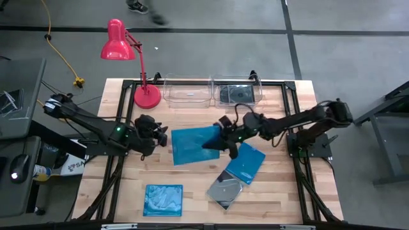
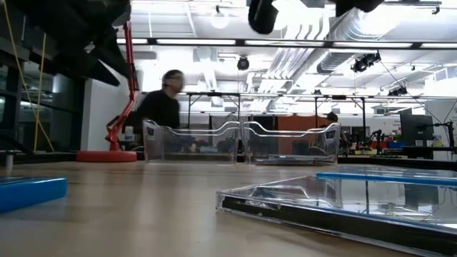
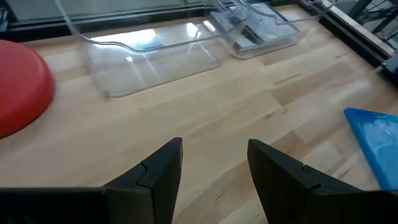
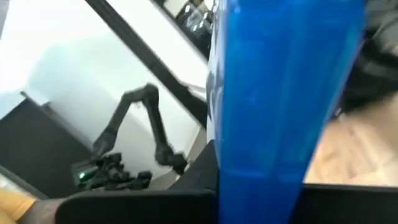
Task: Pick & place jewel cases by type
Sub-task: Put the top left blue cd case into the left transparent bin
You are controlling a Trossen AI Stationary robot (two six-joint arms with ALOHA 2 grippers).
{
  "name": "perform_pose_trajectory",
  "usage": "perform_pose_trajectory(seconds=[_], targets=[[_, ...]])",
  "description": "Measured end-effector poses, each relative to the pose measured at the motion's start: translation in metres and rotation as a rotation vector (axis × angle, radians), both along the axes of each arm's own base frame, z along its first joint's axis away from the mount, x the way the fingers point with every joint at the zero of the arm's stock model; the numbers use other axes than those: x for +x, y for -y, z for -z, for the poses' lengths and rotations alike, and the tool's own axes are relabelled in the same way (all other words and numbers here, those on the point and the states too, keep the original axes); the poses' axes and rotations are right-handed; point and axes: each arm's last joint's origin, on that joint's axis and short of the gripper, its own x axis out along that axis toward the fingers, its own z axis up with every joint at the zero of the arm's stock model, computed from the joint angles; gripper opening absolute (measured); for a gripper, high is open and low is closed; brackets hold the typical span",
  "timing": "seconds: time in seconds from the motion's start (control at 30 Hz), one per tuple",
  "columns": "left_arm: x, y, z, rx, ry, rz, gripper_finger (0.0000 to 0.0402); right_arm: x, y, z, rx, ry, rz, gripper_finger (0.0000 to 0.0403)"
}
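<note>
My right gripper [image 1: 220, 139] is shut on a bright blue jewel case [image 1: 195, 145] held above the table's middle. My left gripper [image 3: 214, 168] hangs open just left of that case, touching nothing. A second blue case [image 1: 163, 199] lies flat near the front left. A third blue case [image 1: 246, 163] lies right of centre, beside a smoky clear case [image 1: 225, 190] that lies flat on the wood. Another dark case [image 1: 235, 94] lies in the right-hand bin [image 1: 255, 89]. My right gripper pinches the blue case between its two fingers at the edge [image 4: 261, 174] that faces the table's right side. The fingers come roughly level from the right. The case reaches out past the fingers toward the left arm, clear of the table.
Two clear bins stand side by side at the far edge; the left one [image 1: 187, 91] holds nothing that I can see. A red desk lamp [image 1: 146, 96] stands at the far left beside them. A person [image 2: 168, 100] moves in the room behind the table.
</note>
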Motion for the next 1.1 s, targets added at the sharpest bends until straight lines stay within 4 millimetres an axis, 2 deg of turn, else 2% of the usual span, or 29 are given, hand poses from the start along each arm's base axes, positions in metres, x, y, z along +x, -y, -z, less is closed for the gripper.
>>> perform_pose_trajectory(seconds=[0.2,0.4,0.7,0.93,1.1], targets=[[-0.016,-0.007,-0.007,0.012,-0.006,-0.004,0.0182,-0.031,0.006,-0.043,-0.078,0.144,0.132,0.0000],[-0.020,-0.008,-0.007,0.015,-0.035,0.000,0.0182,-0.065,0.012,-0.080,-0.179,0.309,0.267,0.0000],[-0.033,-0.014,-0.009,0.041,-0.069,-0.012,0.0182,-0.106,0.017,-0.119,-0.279,0.495,0.404,0.0000],[-0.057,-0.024,-0.017,0.080,-0.065,-0.023,0.0182,-0.113,0.018,-0.158,-0.401,0.568,0.457,0.0000],[-0.075,-0.032,-0.024,0.104,-0.050,0.001,0.0182,-0.108,0.019,-0.187,-0.488,0.560,0.494,0.0000]])
